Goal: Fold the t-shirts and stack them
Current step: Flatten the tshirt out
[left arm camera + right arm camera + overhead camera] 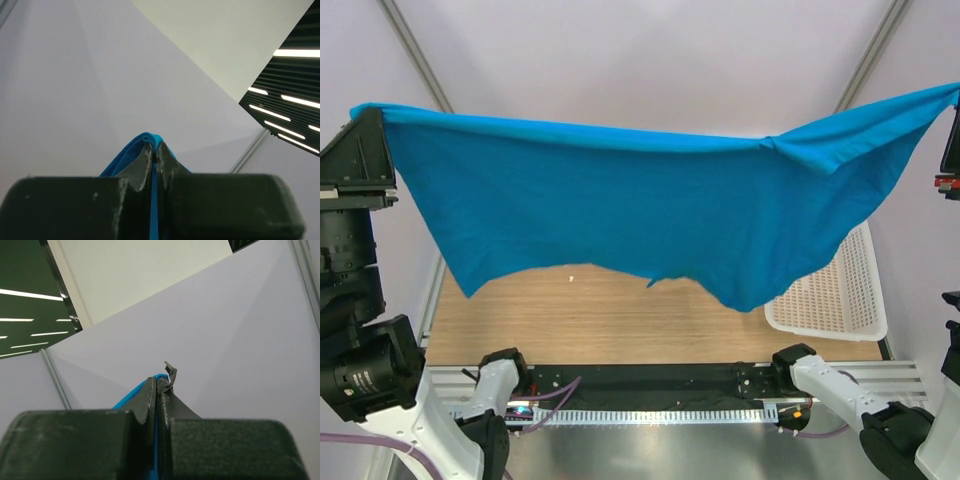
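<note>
- Top external: bright blue soft-cloth t-shirt [620,200] stretched in the air from left claw [372,112] at one upper corner to right claw [954,95] at the other, sagging between and below them, above the light wooden table [570,320].
- Same view: right claw cut off by the picture edge, only a black sliver showing; neck and sleeves of the cloth hard to make out; far part of the table hidden behind the cloth.
- Same view: white plastic lattice basket [840,300] below the right claw, its far-left part covered by the cloth's right side.
- Left wrist: left claw [154,150] clenched on a fold of the t-shirt [142,140], blue bulging just past the tips, a thin strip between the fingers; rest of the shirt out of sight.
- Right wrist: right claw [157,384] pinched tight on a blue edge of the t-shirt [131,397]; small grey curled scrap [171,371] at the tip, too unclear to identify.
</note>
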You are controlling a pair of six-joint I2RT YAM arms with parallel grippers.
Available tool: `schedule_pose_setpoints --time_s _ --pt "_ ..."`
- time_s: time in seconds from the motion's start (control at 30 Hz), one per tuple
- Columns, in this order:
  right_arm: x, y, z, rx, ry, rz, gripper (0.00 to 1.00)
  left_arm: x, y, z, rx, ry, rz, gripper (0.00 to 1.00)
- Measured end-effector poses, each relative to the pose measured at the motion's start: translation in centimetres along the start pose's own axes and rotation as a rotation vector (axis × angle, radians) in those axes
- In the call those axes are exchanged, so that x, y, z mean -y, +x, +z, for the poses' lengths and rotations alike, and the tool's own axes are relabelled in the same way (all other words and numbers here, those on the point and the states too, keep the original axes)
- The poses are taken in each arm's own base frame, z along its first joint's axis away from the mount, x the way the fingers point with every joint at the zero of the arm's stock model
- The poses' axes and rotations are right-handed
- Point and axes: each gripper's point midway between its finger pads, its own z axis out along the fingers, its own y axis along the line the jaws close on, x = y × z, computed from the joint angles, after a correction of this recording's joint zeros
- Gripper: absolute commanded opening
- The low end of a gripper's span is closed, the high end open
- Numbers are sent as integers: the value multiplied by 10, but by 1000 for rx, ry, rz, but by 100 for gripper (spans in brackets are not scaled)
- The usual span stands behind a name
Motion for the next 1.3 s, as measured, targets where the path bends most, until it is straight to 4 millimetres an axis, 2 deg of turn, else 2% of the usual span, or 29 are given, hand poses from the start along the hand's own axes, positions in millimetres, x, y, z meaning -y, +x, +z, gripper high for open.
schedule_pose_setpoints --time_s 0.2,0.3,0.4,0.47,0.53,0.57,0.63,0.7,0.73,0.77,0.8,0.9,0.97,1.07,1.2,1.3 --pt "2 7 -19 -21 -18 29 1 4 -5 -24 20 -11 29 0" --pt "1 6 -20 -7 -23 52 1 4 -5 -33 32 -8 35 0" --pt "2 25 -10 -32 -15 63 1 -21 14 -29 -8 -58 26 0" --pt "5 51 3 -72 -4 67 1 -54 38 -18 -57 -118 16 0" --pt "11 97 20 -148 20 64 1 -109 79 -9 -145 -233 -2 0" --pt "17 128 27 -195 36 59 1 -139 103 -8 -198 -300 -12 0" --pt "33 199 37 -322 80 41 1 -200 150 -12 -298 -437 -29 0" --pt "48 261 40 -433 121 21 1 -247 186 -22 -377 -550 -36 0" --pt "58 300 41 -503 145 8 1 -272 205 -29 -420 -610 -38 0" --pt "66 331 40 -555 164 -3 1 -294 223 -37 -462 -663 -36 0" --pt "77 371 36 -626 187 -18 1 -312 237 -44 -495 -707 -34 0" --pt "101 452 20 -775 228 -49 1 -350 268 -58 -561 -791 -33 0" --pt "112 493 13 -838 241 -59 1 -374 286 -59 -586 -820 -30 0" --pt "125 544 7 -895 247 -68 1 -415 318 -62 -644 -871 -23 0" --pt "139 606 5 -962 256 -83 1 -470 367 -73 -760 -951 -24 0" --pt "147 641 5 -995 255 -90 1 -500 395 -82 -836 -997 -32 0"
